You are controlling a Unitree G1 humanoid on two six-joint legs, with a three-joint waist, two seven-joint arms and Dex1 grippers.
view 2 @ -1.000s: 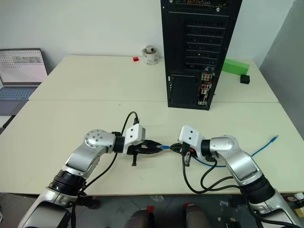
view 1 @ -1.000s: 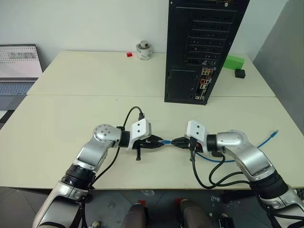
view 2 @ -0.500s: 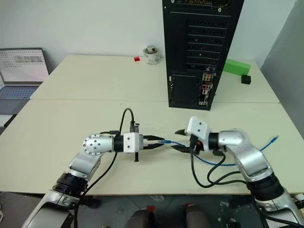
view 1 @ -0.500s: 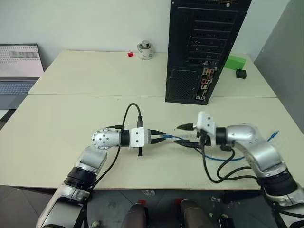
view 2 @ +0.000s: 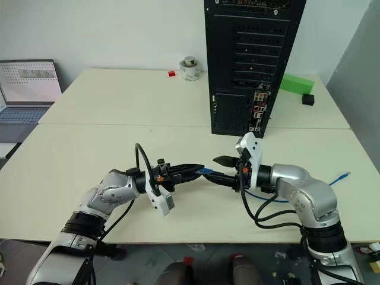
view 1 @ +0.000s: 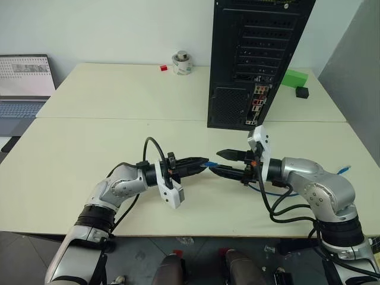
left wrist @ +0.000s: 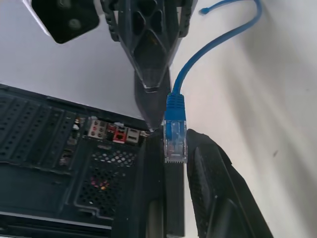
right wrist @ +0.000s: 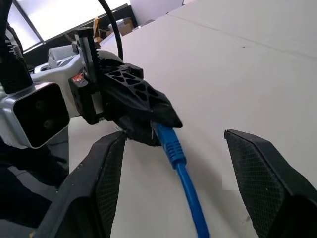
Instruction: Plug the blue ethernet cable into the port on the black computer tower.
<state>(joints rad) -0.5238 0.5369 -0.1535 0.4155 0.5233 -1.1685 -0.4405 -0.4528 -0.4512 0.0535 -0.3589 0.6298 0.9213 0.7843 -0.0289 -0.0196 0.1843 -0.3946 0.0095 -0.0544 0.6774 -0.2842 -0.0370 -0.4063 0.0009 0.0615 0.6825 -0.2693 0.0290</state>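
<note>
The blue ethernet cable point(view 1: 279, 191) has its clear plug point(left wrist: 174, 144) pinched between the closed fingers of the left gripper point(view 1: 199, 165), which hangs well above the worktop point(view 1: 71, 154) near its front edge. From there the cord runs under the right gripper point(view 1: 224, 162) and trails across the table to its free end point(view 1: 344, 169) by the right edge.

A second ago both grippers were clamped on the plug end, nose to nose. Since then the right gripper has let go: its fingers now stand spread well apart on either side of the cord, holding nothing. The left wrist has rolled over, and both hands have lifted a little.

So the handover is not done yet, and the left gripper alone carries the plug. The black computer tower point(view 1: 255, 59) stands farther back on the worktop, its strip of coloured connectors point(view 1: 256, 105) facing the robot, well apart from the plug. Carrying the plug across and lining it up with the port is still to come.
</note>
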